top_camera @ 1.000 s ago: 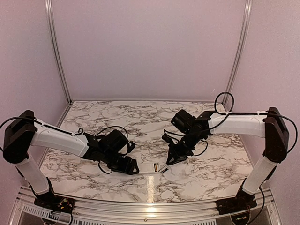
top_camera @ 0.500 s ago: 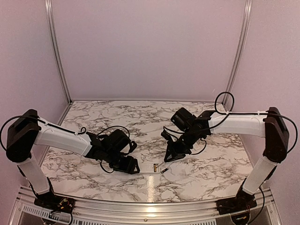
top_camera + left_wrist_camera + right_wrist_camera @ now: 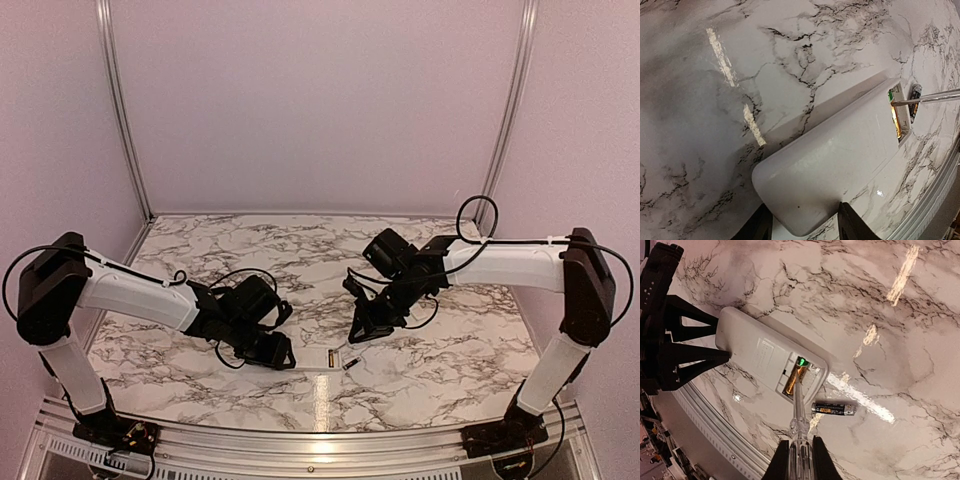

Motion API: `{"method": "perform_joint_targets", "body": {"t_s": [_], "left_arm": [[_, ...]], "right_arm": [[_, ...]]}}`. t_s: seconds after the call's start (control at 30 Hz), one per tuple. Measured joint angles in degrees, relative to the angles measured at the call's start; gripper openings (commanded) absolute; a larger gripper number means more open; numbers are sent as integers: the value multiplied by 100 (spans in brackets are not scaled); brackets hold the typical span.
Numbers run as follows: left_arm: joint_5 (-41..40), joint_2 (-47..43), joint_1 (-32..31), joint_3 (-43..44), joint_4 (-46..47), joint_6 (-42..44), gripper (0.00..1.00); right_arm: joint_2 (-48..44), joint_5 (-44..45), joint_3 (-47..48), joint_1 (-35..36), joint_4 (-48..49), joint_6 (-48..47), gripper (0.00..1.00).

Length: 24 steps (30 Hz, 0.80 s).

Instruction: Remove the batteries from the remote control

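Observation:
The white remote control (image 3: 840, 155) lies on the marble with its battery recess (image 3: 799, 376) facing up. My left gripper (image 3: 804, 214) is shut on the end away from the recess. One golden-orange battery (image 3: 792, 381) sits in the recess. The dark battery with a gold end (image 3: 834, 409) lies on the marble just beside that end; it also shows in the left wrist view (image 3: 914, 95) and the top view (image 3: 350, 362). My right gripper (image 3: 799, 452) is shut on a clear-handled tool whose grey metal rod (image 3: 798, 400) has its tip in the recess by the golden battery.
The left gripper (image 3: 675, 350) fills the left of the right wrist view. The table's metal front rail (image 3: 715, 435) runs close in front of the remote. Metal frame posts (image 3: 120, 110) and pale walls enclose the marble table (image 3: 300, 250).
My right gripper has shifted slightly away from the table's front edge with the tool. The left arm, remote and loose dark battery stay about where they were.

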Motion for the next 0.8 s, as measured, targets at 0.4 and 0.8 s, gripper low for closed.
{"method": "perform_joint_targets", "body": {"t_s": [0.4, 0.8], "left_arm": [[-52, 66, 7, 81, -72, -9, 42], [-74, 81, 7, 109, -103, -4, 42]], "right_arm": [[-96, 219, 2, -2, -236, 13, 0], [-101, 177, -13, -4, -170, 13, 0]]}}
